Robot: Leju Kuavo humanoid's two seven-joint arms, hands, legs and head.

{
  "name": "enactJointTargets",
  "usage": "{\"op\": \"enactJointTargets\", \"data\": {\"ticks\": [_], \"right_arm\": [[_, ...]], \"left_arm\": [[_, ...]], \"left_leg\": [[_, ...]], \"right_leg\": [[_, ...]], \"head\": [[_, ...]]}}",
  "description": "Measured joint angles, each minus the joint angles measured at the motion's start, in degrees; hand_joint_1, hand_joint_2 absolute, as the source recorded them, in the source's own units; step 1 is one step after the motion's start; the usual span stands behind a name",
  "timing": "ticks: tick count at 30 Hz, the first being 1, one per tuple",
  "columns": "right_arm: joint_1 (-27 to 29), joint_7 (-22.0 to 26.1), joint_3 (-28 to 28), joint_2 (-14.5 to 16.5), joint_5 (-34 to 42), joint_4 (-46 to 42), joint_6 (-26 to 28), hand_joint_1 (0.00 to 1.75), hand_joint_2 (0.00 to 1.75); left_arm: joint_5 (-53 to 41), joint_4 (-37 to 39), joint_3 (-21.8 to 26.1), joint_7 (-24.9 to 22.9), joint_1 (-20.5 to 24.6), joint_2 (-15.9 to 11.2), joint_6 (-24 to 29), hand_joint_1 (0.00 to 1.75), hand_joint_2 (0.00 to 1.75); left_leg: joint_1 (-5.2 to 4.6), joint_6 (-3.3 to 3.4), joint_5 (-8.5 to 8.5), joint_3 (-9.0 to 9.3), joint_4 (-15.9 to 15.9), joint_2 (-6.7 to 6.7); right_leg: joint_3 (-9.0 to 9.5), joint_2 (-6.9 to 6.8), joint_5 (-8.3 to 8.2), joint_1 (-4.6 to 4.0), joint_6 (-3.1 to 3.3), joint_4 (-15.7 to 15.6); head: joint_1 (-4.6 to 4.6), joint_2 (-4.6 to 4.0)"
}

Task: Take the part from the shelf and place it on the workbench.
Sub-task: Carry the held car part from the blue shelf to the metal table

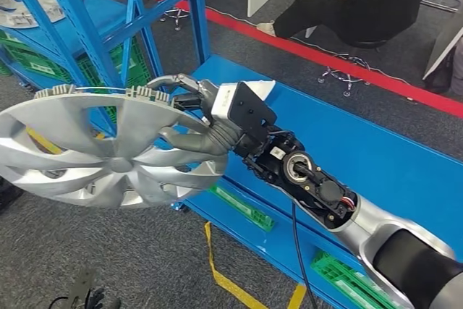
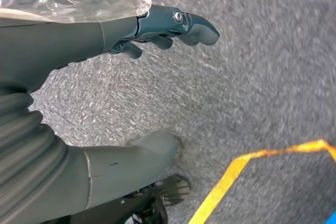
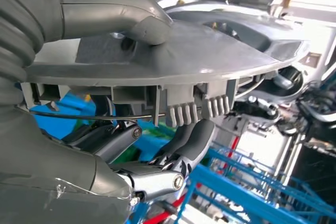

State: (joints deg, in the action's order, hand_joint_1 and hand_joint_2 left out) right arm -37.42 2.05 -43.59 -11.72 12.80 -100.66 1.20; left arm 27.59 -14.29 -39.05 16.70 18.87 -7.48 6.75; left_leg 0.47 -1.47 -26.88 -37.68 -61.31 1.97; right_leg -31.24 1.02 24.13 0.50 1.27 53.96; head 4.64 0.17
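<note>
Hubcap (image 1: 103,153), off the shelf (image 1: 109,27), is pinched at its rim by the right hand (image 1: 205,132), not yet set on the blue worktop (image 1: 382,157).

wheel cover (image 1: 103,153) left of workbench (image 1: 371,157) (shelf (image 1: 109,27) behind it).

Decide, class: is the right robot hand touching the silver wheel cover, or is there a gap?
Touching. In the right wrist view the right robot hand clamps the wheel cover rim, thumb pressed on its face and fingers curled beneath.
</note>
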Motion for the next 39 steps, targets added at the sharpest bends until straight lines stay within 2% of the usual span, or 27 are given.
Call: {"op": "enactJointTargets", "data": {"ticks": [2,3,4,5,6,7,9,10,13,15,17,19,20,21,22,23,25,27,29,30,31,33,35,36,37,38,39], "right_arm": [[0.20,-0.51,0.15,-0.01,0.02,-0.45,0.23,1.75,1.75],[0.31,-0.85,0.15,-0.01,0.03,-0.62,0.39,1.75,1.75],[0.45,-1.15,0.14,-0.02,0.03,-0.80,0.56,1.75,1.75],[0.56,-1.38,0.14,-0.02,0.03,-0.97,0.70,1.75,1.75],[0.61,-1.52,0.15,-0.02,0.03,-1.20,0.81,1.75,1.75],[0.63,-1.58,0.16,-0.02,0.03,-1.44,0.88,1.75,1.75],[0.57,-1.62,0.21,-0.03,0.03,-1.88,0.97,1.75,1.75],[0.56,-1.62,0.24,-0.03,0.04,-2.00,1.02,1.75,1.75],[0.47,-1.73,0.27,-0.04,0.16,-2.25,1.09,1.75,1.75],[0.14,-1.62,0.24,-0.04,0.59,-2.38,1.19,1.75,1.75],[-0.35,-0.96,0.16,-0.04,1.30,-2.30,1.28,1.75,1.75],[-0.59,0.02,-0.04,-0.04,1.74,-1.98,1.08,1.75,1.75],[-0.63,0.53,-0.21,-0.03,1.80,-1.69,0.81,1.75,1.75],[-0.66,1.06,-0.39,0.00,1.82,-1.31,0.47,1.75,1.75],[-0.73,1.62,-0.54,0.05,1.80,-0.88,0.07,1.75,1.75],[-0.80,2.13,-0.62,0.10,1.78,-0.51,-0.22,1.75,1.75],[-1.01,3.08,-0.66,0.20,1.73,0.12,-0.63,1.75,1.75],[-1.22,3.64,-0.68,0.34,1.67,0.69,-0.84,1.75,1.75],[-1.32,3.80,-0.72,0.51,1.52,1.25,-1.00,1.75,1.75],[-1.33,3.81,-0.73,0.60,1.43,1.49,-1.06,1.75,1.75],[-1.36,3.84,-0.73,0.70,1.37,1.67,-1.07,1.75,1.75],[-1.39,3.95,-0.74,0.84,1.31,1.94,-1.09,1.75,1.75],[-1.31,4.03,-0.78,0.87,1.26,2.17,-1.11,1.75,1.75],[-1.22,4.03,-0.81,0.89,1.22,2.30,-1.12,1.75,1.75],[-1.13,4.03,-0.82,0.90,1.19,2.40,-1.13,1.75,1.75],[-1.06,4.02,-0.83,0.93,1.18,2.48,-1.14,1.75,1.75],[-1.01,4.02,-0.83,0.96,1.17,2.51,-1.15,1.75,1.75]], "left_arm": [[-0.07,0.00,-0.09,0.02,0.15,0.05,-0.10,0.00,1.75],[-0.11,0.00,-0.18,0.02,0.11,0.10,-0.20,0.00,1.75],[-0.15,0.00,-0.29,0.03,0.06,0.11,-0.31,0.00,1.75],[-0.18,0.00,-0.40,0.05,0.04,0.10,-0.38,0.00,1.75],[-0.18,0.00,-0.54,0.08,0.08,0.03,-0.42,0.00,1.75],[-0.19,0.00,-0.65,0.11,0.18,-0.03,-0.43,0.00,1.75],[-0.20,0.00,-0.81,0.19,0.39,-0.09,-0.43,0.00,1.75],[-0.20,0.00,-0.85,0.20,0.44,-0.11,-0.43,0.00,1.75],[-0.16,0.00,-0.91,0.22,0.42,-0.30,-0.43,0.00,1.75],[0.12,0.00,-0.92,0.25,0.47,-0.42,-0.43,0.00,1.75],[0.68,0.00,-0.92,0.26,0.57,-0.52,-0.39,0.00,1.75],[1.21,0.01,-0.92,0.24,0.47,-0.62,-0.19,0.00,1.75],[1.43,0.01,-0.92,0.23,0.33,-0.68,-0.04,0.00,1.75],[1.60,0.01,-0.92,0.24,0.17,-0.75,0.11,0.00,1.75],[1.74,0.01,-0.92,0.25,0.03,-0.81,0.24,0.00,1.75],[1.83,0.01,-0.92,0.27,-0.07,-0.83,0.37,0.00,1.75],[1.89,0.00,-0.92,0.35,-0.15,-0.81,0.59,0.00,1.75],[1.86,0.00,-0.92,0.47,-0.30,-0.90,0.74,0.00,1.75],[1.78,0.01,-0.92,0.50,-0.64,-1.13,0.79,0.00,1.75],[1.70,0.01,-0.92,0.49,-0.77,-1.21,0.78,0.00,1.75],[1.66,0.00,-0.92,0.47,-0.76,-1.28,0.77,0.00,1.75],[1.57,-0.02,-0.92,0.44,-0.54,-1.35,0.69,0.00,1.75],[1.55,-0.02,-0.92,0.42,-0.49,-1.33,0.55,0.00,1.75],[1.55,-0.02,-0.92,0.39,-0.59,-1.31,0.50,0.00,1.75],[1.55,-0.02,-0.92,0.37,-0.69,-1.32,0.46,0.00,1.75],[1.55,-0.02,-0.92,0.34,-0.76,-1.38,0.44,0.00,1.75],[1.55,-0.02,-0.92,0.33,-0.77,-1.47,0.44,0.00,1.75]], "left_leg": [[0.08,-0.35,-3.12,-3.89,-7.82,-1.20],[0.11,-0.45,-3.59,-4.99,-9.93,-1.37],[0.13,-0.49,-2.96,-4.92,-9.73,-1.54],[0.13,-0.47,-1.62,-3.87,-7.66,-1.75],[0.09,-0.34,0.44,-1.52,-3.31,-2.44],[-0.08,-0.07,2.12,1.01,1.44,-3.83],[-0.51,0.52,3.92,4.26,7.39,-6.11],[-0.71,0.80,3.88,4.49,7.98,-6.42],[-0.82,1.45,4.02,4.42,8.01,-4.57],[-0.49,1.97,4.18,4.70,8.21,-3.33],[-0.25,2.43,4.26,4.86,8.32,-2.01],[-0.28,2.61,4.27,4.87,8.30,-0.56],[-0.30,2.61,4.26,4.89,8.27,0.26],[-0.31,2.60,4.26,4.93,8.23,1.12],[-0.30,2.57,4.23,4.99,8.15,2.04],[-0.26,2.49,4.18,5.02,8.06,2.86],[-0.21,2.14,4.15,4.73,7.79,4.22],[0.09,1.51,4.39,3.93,7.60,5.43],[0.30,0.81,4.67,3.41,7.65,6.61],[0.16,0.53,4.36,3.17,7.30,5.75],[-0.01,0.32,3.51,2.51,6.02,4.14],[-0.19,0.00,0.32,-0.45,0.02,0.02],[-0.05,-0.27,-3.02,-4.71,-8.41,-1.30],[0.06,-0.40,-3.75,-6.26,-11.32,-1.48],[0.17,-0.50,-3.43,-6.67,-11.92,-1.56],[0.29,-0.59,-1.95,-5.61,-9.74,-1.73],[0.40,-0.67,0.19,-3.40,-5.52,-2.11]], "right_leg": [[-0.06,-1.44,0.05,-0.12,0.21,0.00],[-0.08,-2.11,0.08,-0.13,0.23,0.00],[-0.09,-2.81,0.12,-0.14,0.21,0.00],[-0.07,-3.46,0.16,-0.14,0.18,0.01],[-0.01,-4.11,0.24,-0.15,0.09,0.01],[0.10,-4.72,0.31,-0.20,-0.04,0.00],[0.29,-5.63,0.46,-0.42,-0.48,-0.07],[0.41,-6.07,0.54,-0.51,-0.75,-0.10],[0.90,-7.55,0.90,-0.53,-1.66,-0.16],[0.11,-5.71,2.64,-0.24,-2.26,2.06],[-3.26,-2.36,6.57,0.04,-2.68,9.57],[-7.18,-1.24,9.52,0.06,-2.83,17.79],[-8.08,-1.13,9.42,0.07,-2.79,19.33],[-7.86,-1.07,8.16,0.08,-2.68,18.43],[-6.57,-0.80,5.91,0.08,-2.47,15.17],[-4.65,-0.05,3.40,0.10,-2.21,10.56],[-1.33,2.44,0.61,0.28,-1.83,3.19],[-0.28,3.53,0.74,0.29,-1.69,1.15],[-0.02,2.47,0.74,0.23,-1.39,0.70],[0.15,1.78,0.63,0.29,-1.11,0.47],[0.30,1.08,0.51,0.39,-0.83,0.21],[0.48,-0.42,0.42,0.37,-0.42,-0.08],[0.46,-1.90,0.52,0.27,-0.27,-0.08],[0.46,-2.71,0.59,0.26,-0.24,-0.07],[0.47,-3.37,0.65,0.27,-0.27,-0.07],[0.53,-4.05,0.75,0.30,-0.35,-0.07],[0.65,-4.69,0.89,0.37,-0.50,-0.05]], "head": [[-0.28,0.00],[-0.30,0.00],[-0.32,0.00],[-0.33,0.00],[-0.35,0.00],[-0.38,0.00],[-0.39,0.00],[-0.38,0.00],[-0.39,0.00],[-0.26,0.00],[0.08,0.00],[0.27,0.00],[0.30,0.00],[0.34,0.00],[0.39,0.00],[0.47,0.00],[0.34,0.00],[0.31,0.00],[0.49,0.00],[0.43,0.00],[0.24,0.00],[-0.14,0.00],[-0.27,0.00],[-0.30,0.00],[-0.32,0.00],[-0.32,0.00],[-0.33,0.00]]}}
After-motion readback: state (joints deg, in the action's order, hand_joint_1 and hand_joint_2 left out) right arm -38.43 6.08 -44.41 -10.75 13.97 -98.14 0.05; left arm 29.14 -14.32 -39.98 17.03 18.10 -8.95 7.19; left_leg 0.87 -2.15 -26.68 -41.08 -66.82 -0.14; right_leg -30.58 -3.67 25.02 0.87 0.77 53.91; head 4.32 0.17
